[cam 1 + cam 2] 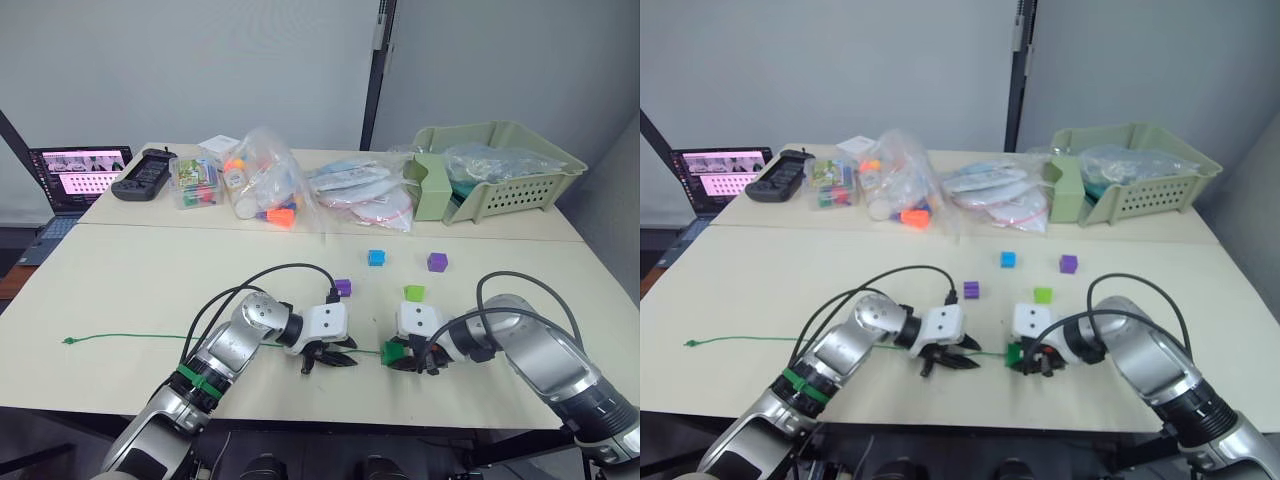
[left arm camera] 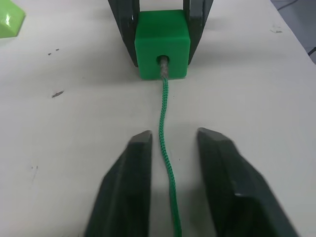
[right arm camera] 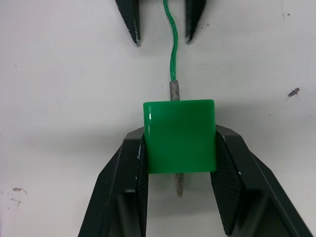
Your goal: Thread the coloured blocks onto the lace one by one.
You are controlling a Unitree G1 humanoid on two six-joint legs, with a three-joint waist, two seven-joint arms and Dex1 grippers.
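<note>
My right gripper [image 3: 178,148] clamps the dark green block [image 3: 179,142], with the lace's [image 2: 165,128] grey tip [image 3: 179,185] poking out its near face. At its 9 o'clock my left gripper [image 2: 170,168] straddles the lace, fingers narrowly apart, on the table [image 1: 120,290]

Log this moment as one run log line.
right tool: shut on dark green block | lace: grey tip through block | left tool: open astride lace | loose blocks: four
</note>
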